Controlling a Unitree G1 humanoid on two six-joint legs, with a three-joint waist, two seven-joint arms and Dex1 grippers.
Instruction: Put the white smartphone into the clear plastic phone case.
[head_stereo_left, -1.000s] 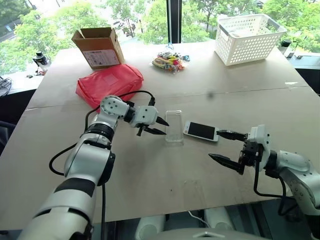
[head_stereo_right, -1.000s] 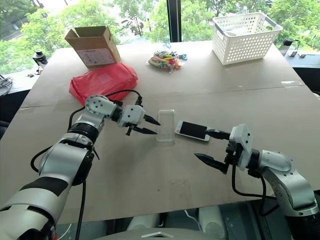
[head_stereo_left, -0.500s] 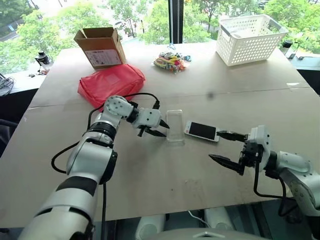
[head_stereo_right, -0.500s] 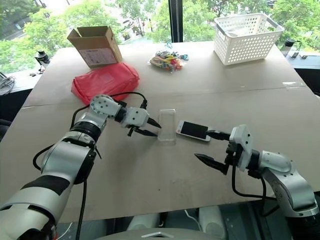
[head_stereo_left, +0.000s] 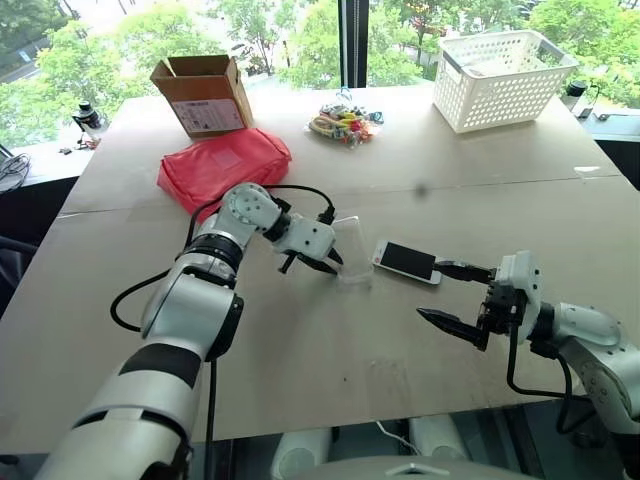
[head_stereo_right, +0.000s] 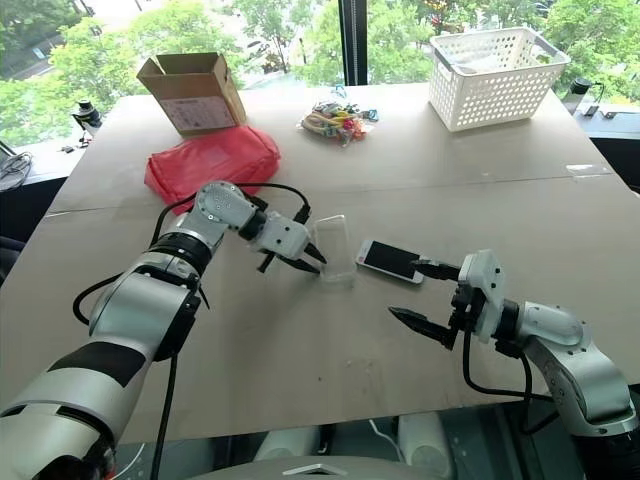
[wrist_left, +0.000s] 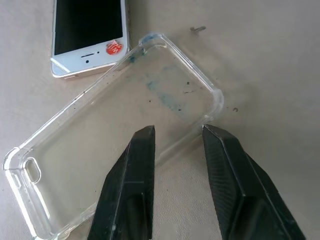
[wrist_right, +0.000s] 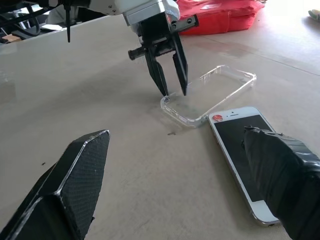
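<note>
The clear plastic phone case lies flat mid-table, hollow side up. Just right of it lies the white smartphone, screen up, with a red dot on its left bezel. My left gripper points down at the case's left long edge near a corner; its two fingers stand a narrow gap apart with the rim between them, one over the case's inside, one outside. My right gripper hovers wide open just right of the phone, with nothing between its fingers.
At the back stand a cardboard box, a red pouch, a heap of colourful small items and a white basket. The table's near edge runs close below both arms.
My left gripper has moved right and tipped down onto the case's left edge, and its fingers have narrowed. The right arm has kept still.
</note>
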